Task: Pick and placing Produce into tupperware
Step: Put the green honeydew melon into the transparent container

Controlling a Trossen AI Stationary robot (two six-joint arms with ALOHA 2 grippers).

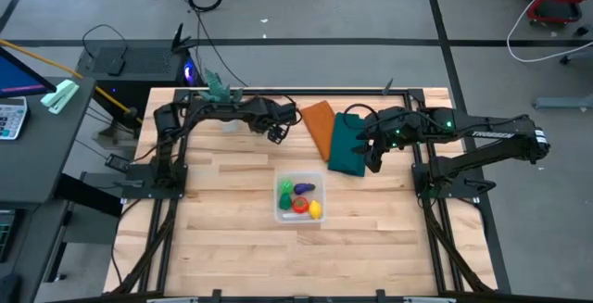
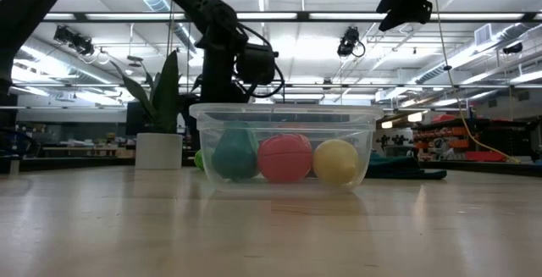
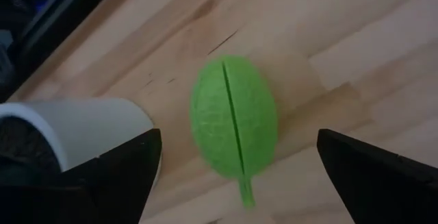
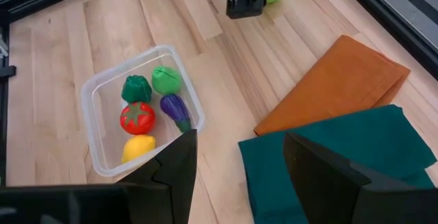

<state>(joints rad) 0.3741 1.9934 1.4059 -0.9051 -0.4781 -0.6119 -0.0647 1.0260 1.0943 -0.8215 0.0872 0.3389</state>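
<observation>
Five produce (image 4: 152,111) pieces fill the tupperware (image 4: 96,101); left gripper (image 3: 236,166) released, right gripper (image 4: 239,159) seemingly released.

The high view looks straight down on the whole worktop (image 1: 232,238). The low view sits at worktop level, close to the tupperware (image 2: 284,146), facing the room. The left wrist view is very near the wood. The right wrist view looks down from higher, sharing the tupperware with both.
</observation>
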